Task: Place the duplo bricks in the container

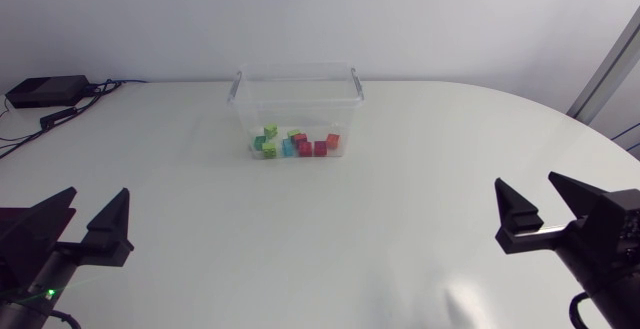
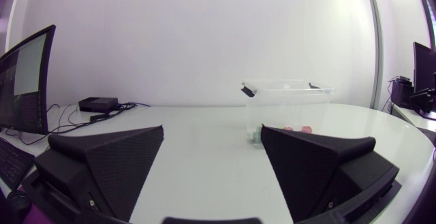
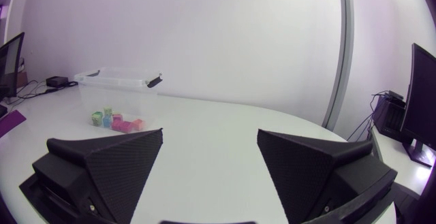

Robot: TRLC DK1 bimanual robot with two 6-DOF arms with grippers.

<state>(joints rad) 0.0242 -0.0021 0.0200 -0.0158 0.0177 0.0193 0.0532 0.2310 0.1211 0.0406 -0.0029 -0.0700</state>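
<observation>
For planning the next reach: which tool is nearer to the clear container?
Left, slightly. The left tool is front-left of the container; the right tool is front-right of it, a little farther.

no readable text, labels, numbers anywhere

Both arms low, one at each side, grippers facing forward.
Left gripper (image 1: 98,195) jaws spread wide apart; right gripper (image 1: 527,181) jaws spread wide too, both held level.
</observation>
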